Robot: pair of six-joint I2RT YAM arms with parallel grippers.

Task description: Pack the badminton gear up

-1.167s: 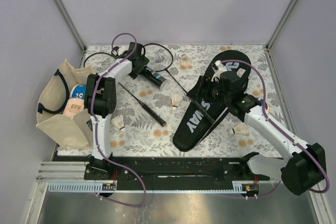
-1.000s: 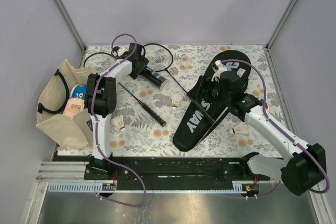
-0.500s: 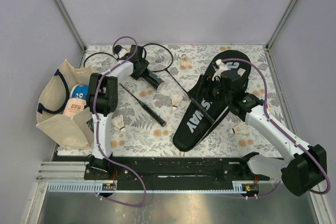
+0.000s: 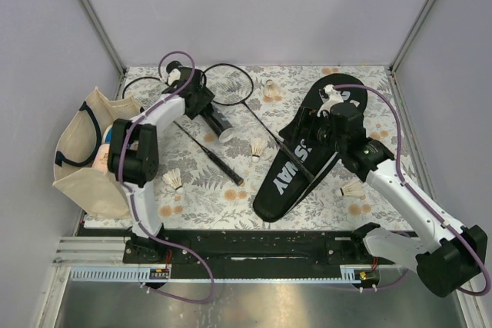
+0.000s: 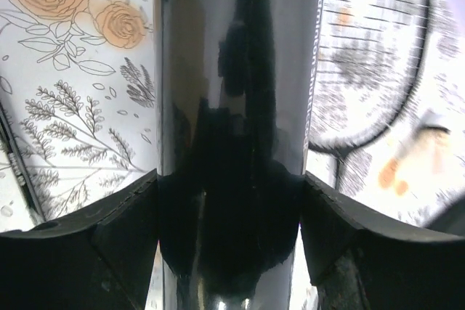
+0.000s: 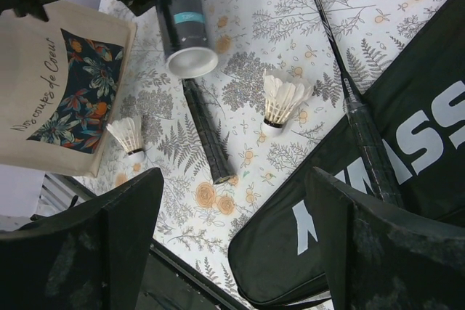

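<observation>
- Well left of the cover, our left gripper clamps the glossy tube; we judge it rigid, light and slippery, best squeezed across its width.
- Above the cover, our right gripper gapes wide, holding nothing.

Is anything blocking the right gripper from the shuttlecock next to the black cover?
Nothing visible does. The shuttlecock stands in the open between a racquet handle and the cover, with the open right gripper above it.
</observation>
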